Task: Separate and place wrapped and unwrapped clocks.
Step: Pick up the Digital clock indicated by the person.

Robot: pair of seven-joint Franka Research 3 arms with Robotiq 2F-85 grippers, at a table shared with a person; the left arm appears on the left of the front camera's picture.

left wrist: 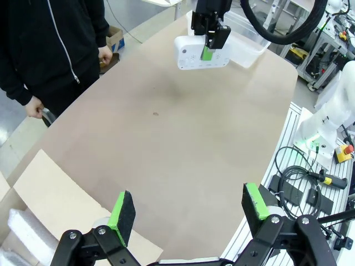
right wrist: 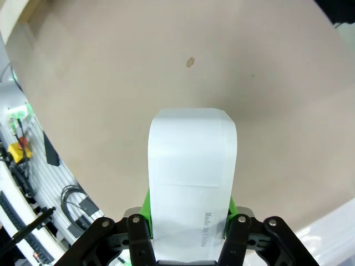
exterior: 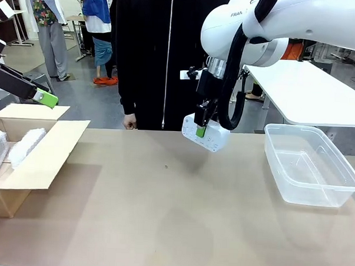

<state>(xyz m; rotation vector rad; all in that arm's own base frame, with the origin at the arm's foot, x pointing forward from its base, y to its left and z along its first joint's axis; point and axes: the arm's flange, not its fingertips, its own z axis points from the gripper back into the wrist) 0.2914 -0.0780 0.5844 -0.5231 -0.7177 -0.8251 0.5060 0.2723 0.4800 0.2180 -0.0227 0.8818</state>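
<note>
My right gripper (exterior: 202, 129) is shut on the unwrapped clock (exterior: 206, 135), a bare glossy white oblong block with small dark dots, held in the air above the middle of the table. The same unwrapped clock (left wrist: 202, 52) hangs far off in the left wrist view, and the unwrapped clock (right wrist: 191, 177) rises between my fingers in the right wrist view. Two wrapped clocks (exterior: 25, 146), white blocks in crinkly bubble plastic, lie in the cardboard box (exterior: 44, 156) at the left. My left gripper (left wrist: 188, 209) stands open over the table's left edge, its green pad (exterior: 46, 98) above the box.
A clear plastic tub (exterior: 308, 165) stands empty on the right side of the table. A person in a black zip jacket (exterior: 163, 56) stands at the far edge, one hand (exterior: 129, 121) hanging by the table. A white table (exterior: 309, 91) is behind on the right.
</note>
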